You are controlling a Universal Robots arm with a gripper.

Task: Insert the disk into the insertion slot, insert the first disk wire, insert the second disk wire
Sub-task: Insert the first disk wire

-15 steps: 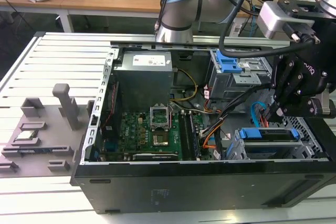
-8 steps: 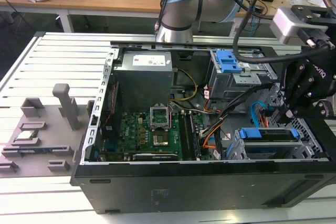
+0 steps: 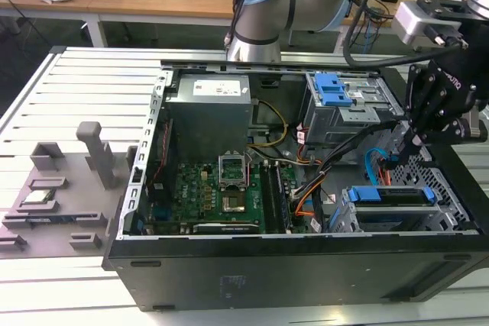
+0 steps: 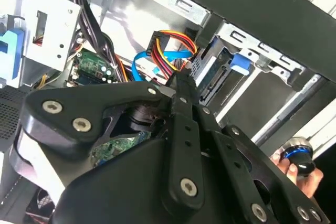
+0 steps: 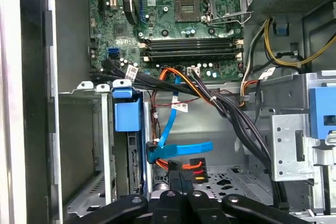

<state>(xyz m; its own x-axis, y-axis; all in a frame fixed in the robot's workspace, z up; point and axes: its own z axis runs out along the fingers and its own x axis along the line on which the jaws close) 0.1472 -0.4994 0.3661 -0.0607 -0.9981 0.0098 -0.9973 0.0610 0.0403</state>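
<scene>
The disk (image 3: 391, 195), with its bright blue carrier, sits inside the insertion slot (image 3: 348, 217), the low grey cage at the case's front corner on the exterior view's right. In the first wrist view the disk (image 5: 127, 115) stands in the slot (image 5: 105, 145). The second disk wire (image 5: 172, 129), a flat light-blue cable, ends at the disk's rear; I cannot tell whether it is plugged. My gripper (image 5: 181, 184) hangs just behind the disk, fingers drawn together at the black plug of the first disk wire (image 5: 191, 169), the orange, red and yellow bundle. The exterior view puts the gripper (image 3: 412, 141) above the slot.
A taller grey cage with blue latches (image 3: 335, 95) stands behind the slot. The motherboard (image 3: 221, 188) and power supply (image 3: 210, 108) fill the case's left half in the exterior view. Black cable bundles (image 5: 231, 114) run beside the gripper. A hand (image 4: 294, 167) holds a blue-ringed knob outside the case.
</scene>
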